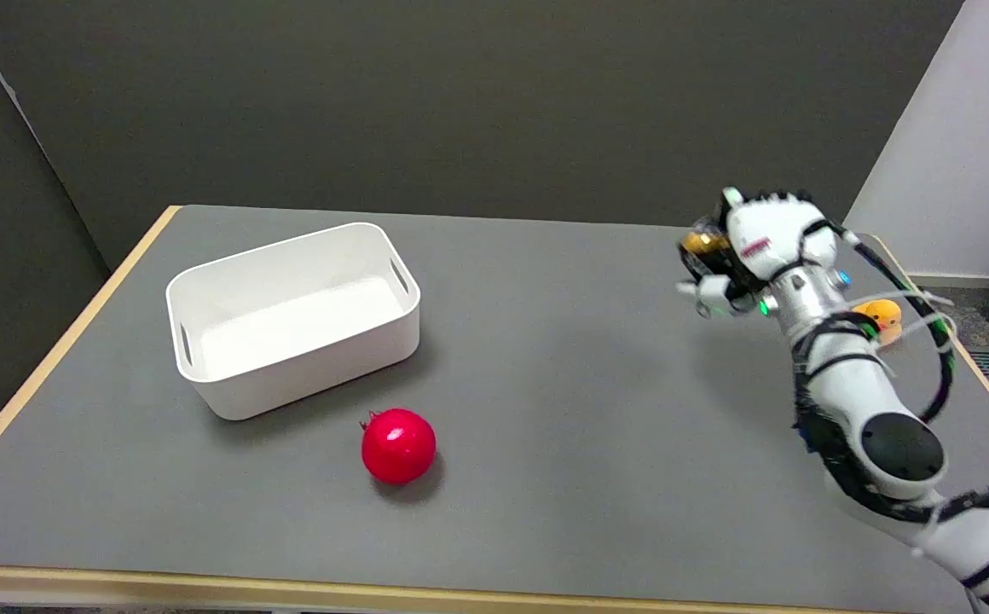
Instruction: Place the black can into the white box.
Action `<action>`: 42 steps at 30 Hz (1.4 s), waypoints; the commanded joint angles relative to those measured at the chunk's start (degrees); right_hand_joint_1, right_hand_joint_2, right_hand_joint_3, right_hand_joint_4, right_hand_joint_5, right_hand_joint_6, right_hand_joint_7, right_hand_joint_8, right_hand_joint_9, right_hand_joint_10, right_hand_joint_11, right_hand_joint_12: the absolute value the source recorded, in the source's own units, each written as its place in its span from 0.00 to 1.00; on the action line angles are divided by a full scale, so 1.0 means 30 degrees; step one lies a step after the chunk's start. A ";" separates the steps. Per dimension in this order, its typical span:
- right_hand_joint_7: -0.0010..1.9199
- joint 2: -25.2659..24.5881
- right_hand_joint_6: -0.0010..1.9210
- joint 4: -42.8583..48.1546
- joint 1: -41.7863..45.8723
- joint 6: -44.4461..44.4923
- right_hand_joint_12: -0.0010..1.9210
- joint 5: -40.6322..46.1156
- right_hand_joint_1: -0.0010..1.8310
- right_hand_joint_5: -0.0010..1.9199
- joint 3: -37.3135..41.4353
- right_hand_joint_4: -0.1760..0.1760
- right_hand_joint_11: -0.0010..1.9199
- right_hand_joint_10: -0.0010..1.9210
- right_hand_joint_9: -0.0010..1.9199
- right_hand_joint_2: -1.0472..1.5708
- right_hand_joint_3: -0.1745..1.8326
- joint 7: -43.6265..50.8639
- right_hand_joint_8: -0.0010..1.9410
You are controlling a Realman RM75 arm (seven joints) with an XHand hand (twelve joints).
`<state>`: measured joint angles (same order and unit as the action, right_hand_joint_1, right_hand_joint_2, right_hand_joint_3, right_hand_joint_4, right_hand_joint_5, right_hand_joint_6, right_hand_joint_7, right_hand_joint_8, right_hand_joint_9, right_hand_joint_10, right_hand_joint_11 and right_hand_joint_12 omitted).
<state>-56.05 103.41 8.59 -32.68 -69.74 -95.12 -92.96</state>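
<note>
Grey surface: a matte grey top with a pale wood edge, set before a dark wall; a lighter wall stands at the far right.
White box: the white box sits on the left half of the surface, turned a little askew, with rounded corners and a slot handle in each short end. Nothing shows inside it.
Black can: the black can is off the surface, held up in the air over the right side, well apart from the white box. Only part of it shows, a dark body with a gold band, at the left edge of the fingers.
Right hand: the right hand is wrapped round the black can, its back towards the camera and its fingers curled over the top, clamped on the can. Small green and blue lights glow at the wrist.
Right arm: the white arm rises from the lower right corner, with black cables looping beside it.
Pomegranate: a red pomegranate lies on the surface in front of the white box, near its front right corner but not touching.
Orange object: a small orange object lies at the right edge of the surface, partly hidden behind the wrist; what it is cannot be told.
</note>
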 commanded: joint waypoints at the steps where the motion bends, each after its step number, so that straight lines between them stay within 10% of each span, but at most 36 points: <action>1: 0.38 -0.1409 0.86 -0.3184 -0.9076 0.0042 0.80 -0.8472 0.51 0.30 -0.8343 0.22 0.21 0.59 0.30 0.86 0.27 -1.1349 0.50; 24: 0.39 -0.9222 0.86 -1.1235 -1.5490 0.4235 0.79 -0.6261 0.51 0.30 -1.4313 0.31 0.22 0.59 0.31 0.85 0.27 -1.2594 0.51; 42: 0.38 -1.1348 0.86 -1.7387 -1.7697 0.6031 0.76 -0.3270 0.48 0.30 -1.5796 0.51 0.21 0.55 0.29 0.86 0.26 -1.2843 0.51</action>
<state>-82.64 68.36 -37.04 -19.80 -85.35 -137.15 -129.16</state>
